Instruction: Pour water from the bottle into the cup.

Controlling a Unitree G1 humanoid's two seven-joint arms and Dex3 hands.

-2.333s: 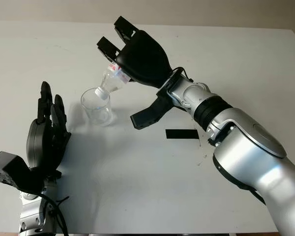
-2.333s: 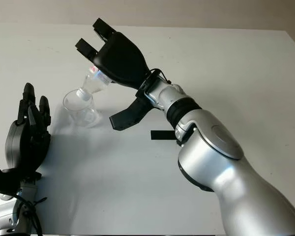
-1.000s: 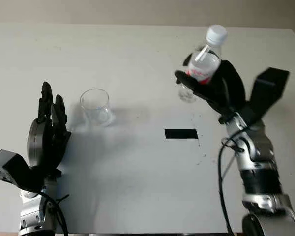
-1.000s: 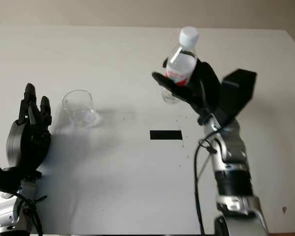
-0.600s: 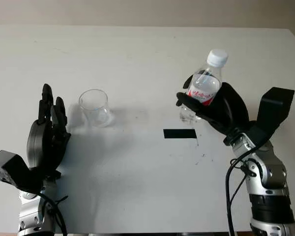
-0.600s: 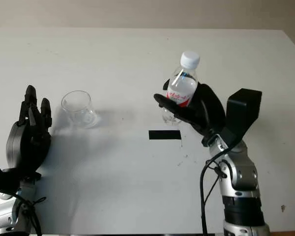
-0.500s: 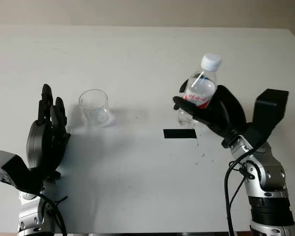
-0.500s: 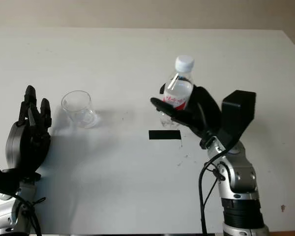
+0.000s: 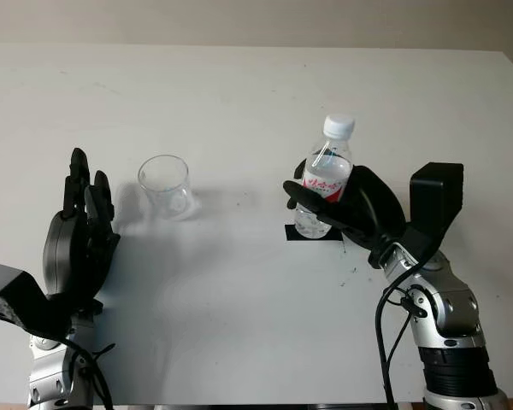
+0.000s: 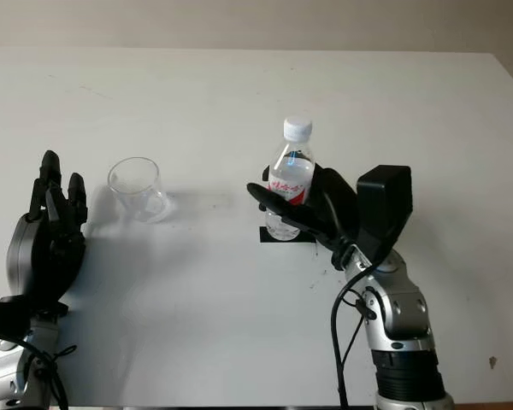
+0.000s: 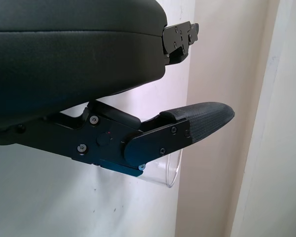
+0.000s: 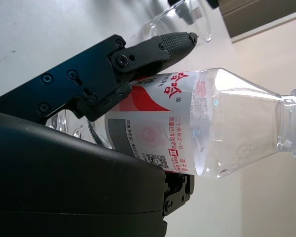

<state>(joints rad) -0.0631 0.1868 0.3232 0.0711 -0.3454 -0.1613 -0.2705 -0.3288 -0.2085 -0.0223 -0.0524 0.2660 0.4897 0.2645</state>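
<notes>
Both hands matte black plastic, smooth rounded shells, chunky three-finger build. Left black three-finger hand (image 9: pixel 75 248): boxy black module at wrist, silver metal forearm below, thin black cables looping out. Right black three-finger hand (image 9: pixel 359 213): square black block on wrist, silver-grey jointed forearm with dark ribbed collar, black cable running down side. Close up: fingertip pads (image 11: pixel 207 116) finely textured, finger links held by small silver screws, tiny red dot on one link.
</notes>
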